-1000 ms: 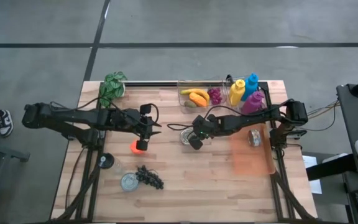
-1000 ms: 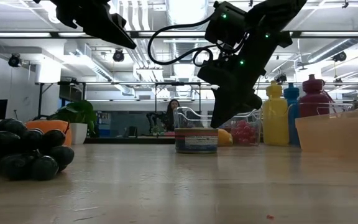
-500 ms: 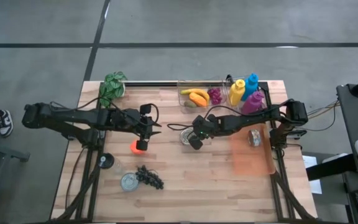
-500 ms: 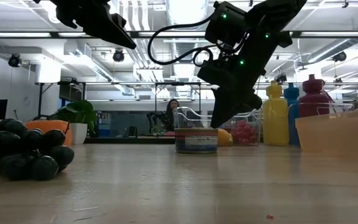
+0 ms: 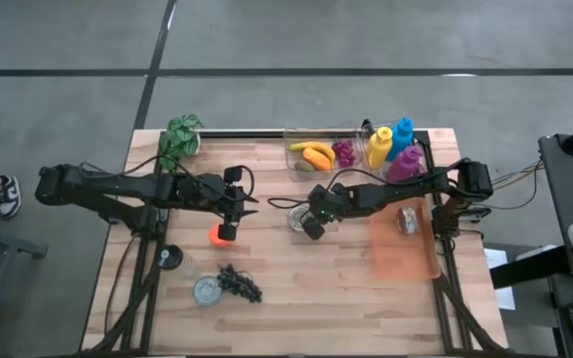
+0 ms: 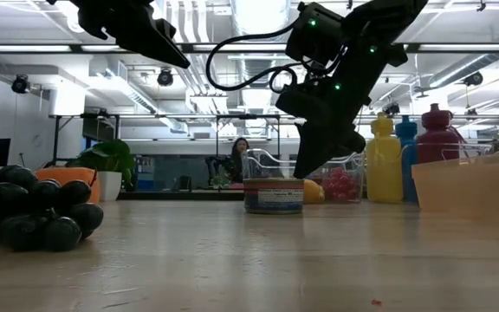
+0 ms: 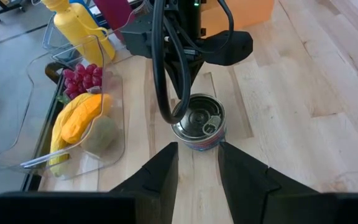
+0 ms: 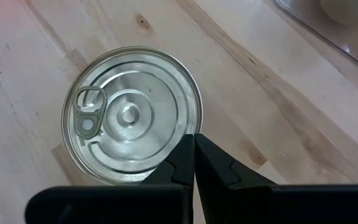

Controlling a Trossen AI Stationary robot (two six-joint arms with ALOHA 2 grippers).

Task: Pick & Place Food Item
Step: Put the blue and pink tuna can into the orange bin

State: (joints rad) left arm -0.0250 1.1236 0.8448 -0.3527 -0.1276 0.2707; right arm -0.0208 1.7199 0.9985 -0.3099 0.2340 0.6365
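Can point(image 5: 297, 220) sits mid-table, nearer the back edge. Right gripper point(image 5: 312, 228), fingers together, hangs just above it, holding nothing. Left gripper point(image 5: 239, 204), fingers apart, faces it. Descending closed could knock the can away.

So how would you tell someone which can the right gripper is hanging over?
Start at the clear bin of fruit on the table's far edge. Just in front of it stands a can, directly under the shut right gripper. Unlike the can on the orange tray or the one by the grapes, it stands alone mid-table.
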